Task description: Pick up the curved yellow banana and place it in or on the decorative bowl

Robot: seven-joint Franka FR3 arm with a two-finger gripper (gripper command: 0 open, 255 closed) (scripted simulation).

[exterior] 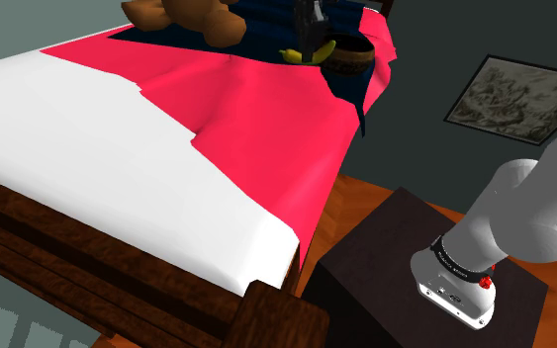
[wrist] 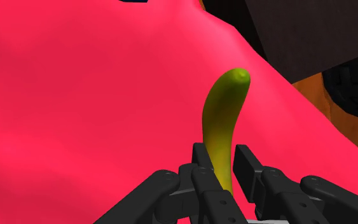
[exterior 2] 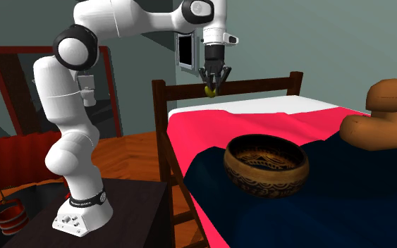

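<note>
On the left of the second exterior view, the white arm (exterior 2: 70, 106) stands on a dark box (exterior 2: 130, 206) beside the bed. It bends up high and reaches across to the bed's wooden end (exterior 2: 163, 134). The jaws point down and are closed snug on the banana (exterior 2: 209, 90), one finger on each side of it. In the wrist view the banana (wrist: 225, 121) looks yellow-green and curved. It sticks out past the fingers (wrist: 203, 167) over the pink cover (wrist: 75, 95). It is up in the air, not touching the bed. Further right, a brown bowl (exterior 2: 266, 165) with patterns on it sits upright on a dark blue blanket (exterior 2: 309, 218), well apart from the banana. At the far right lies a brown teddy bear (exterior 2: 383, 113). In the shoulder view a white sheet (exterior: 78, 148) covers the left part of the bed. Seen from there, the banana (exterior: 291, 55) lines up just left of the bowl (exterior: 350, 63) at the far end.
</note>
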